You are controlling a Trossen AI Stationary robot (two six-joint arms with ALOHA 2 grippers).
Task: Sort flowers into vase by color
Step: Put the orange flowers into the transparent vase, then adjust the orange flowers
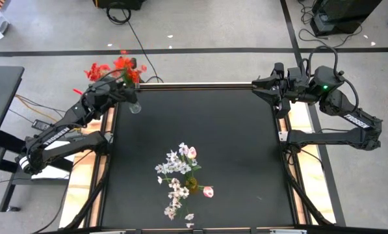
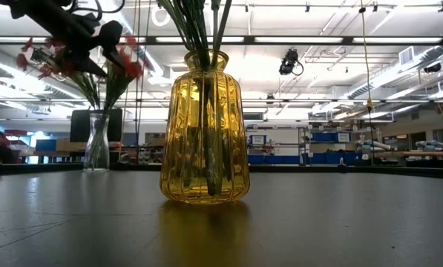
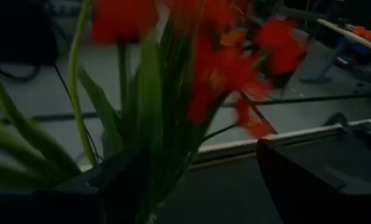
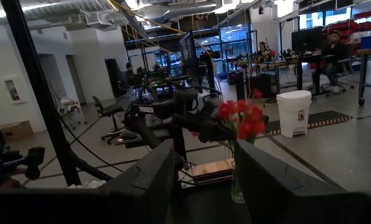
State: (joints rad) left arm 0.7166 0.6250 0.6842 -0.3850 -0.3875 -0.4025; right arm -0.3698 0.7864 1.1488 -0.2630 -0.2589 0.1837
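Red flowers (image 1: 119, 68) stand with their green stems (image 3: 148, 124) in a clear glass vase (image 1: 135, 106) at the table's far left corner. My left gripper (image 3: 197, 168) is open just above that vase, one finger on either side of the stems; in the low view the left gripper (image 2: 65, 30) sits among the red blossoms (image 2: 125, 63). A yellow glass vase (image 2: 205, 133) near the table's front middle holds white-lilac and pale pink flowers (image 1: 181, 169). My right gripper (image 4: 204, 180) is open and raised over the far right corner, where the high view shows the right gripper (image 1: 257, 88) with nothing between its fingers.
The dark table top (image 1: 226, 136) lies bare between the two vases and toward the right. A light wooden rim (image 3: 278, 140) runs along the table's far edge. People sit at desks (image 4: 328, 50) in the room beyond, and a white bin (image 4: 295, 112) stands on the floor.
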